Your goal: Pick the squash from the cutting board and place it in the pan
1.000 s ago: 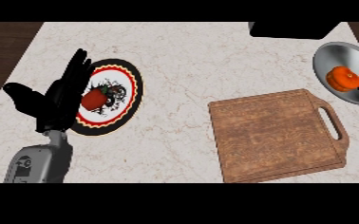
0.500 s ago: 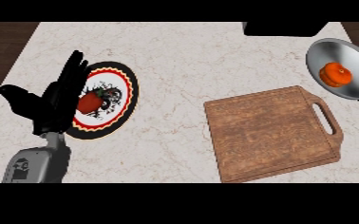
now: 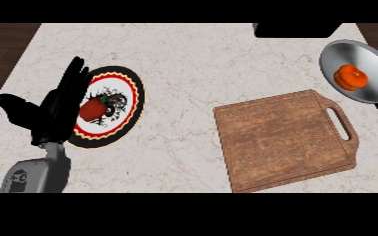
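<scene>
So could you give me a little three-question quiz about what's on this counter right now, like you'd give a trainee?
1. True or false: the cutting board has an orange squash lying on it.
2. Where is the orange squash? A) on the plate B) in the pan C) on the bare counter
3. Fill in: the left hand, fingers straight, shows at the view's left beside the ____ that holds a red item.

Key
1. False: the board's top is bare.
2. B: it sits in the pan at the right edge.
3. plate
</scene>
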Controlling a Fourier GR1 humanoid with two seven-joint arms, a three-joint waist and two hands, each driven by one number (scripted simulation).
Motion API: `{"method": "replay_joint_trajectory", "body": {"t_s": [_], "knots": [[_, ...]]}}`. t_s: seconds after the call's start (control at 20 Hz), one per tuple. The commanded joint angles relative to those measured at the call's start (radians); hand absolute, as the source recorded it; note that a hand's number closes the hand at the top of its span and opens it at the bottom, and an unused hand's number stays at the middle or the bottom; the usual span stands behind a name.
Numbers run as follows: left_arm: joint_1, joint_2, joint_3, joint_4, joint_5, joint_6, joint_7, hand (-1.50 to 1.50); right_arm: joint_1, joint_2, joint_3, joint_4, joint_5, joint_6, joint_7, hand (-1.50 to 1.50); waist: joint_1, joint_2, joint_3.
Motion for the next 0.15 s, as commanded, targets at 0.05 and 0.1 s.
{"method": "replay_joint_trajectory", "body": {"t_s": [0.05, 0.1], "knots": [[-0.002, -0.017, -0.014, 0.001, -0.011, 0.011, -0.003, 0.0, 0.048, -0.022, -0.005, -0.024, -0.019, 0.136, -0.103, -1.5, 0.003, 0.0, 0.001], [-0.002, 0.024, 0.022, -0.019, 0.019, -0.013, 0.023, 0.0, 0.08, -0.007, 0.001, -0.027, -0.016, 0.136, -0.126, -1.5, 0.006, -0.004, 0.0]]}}
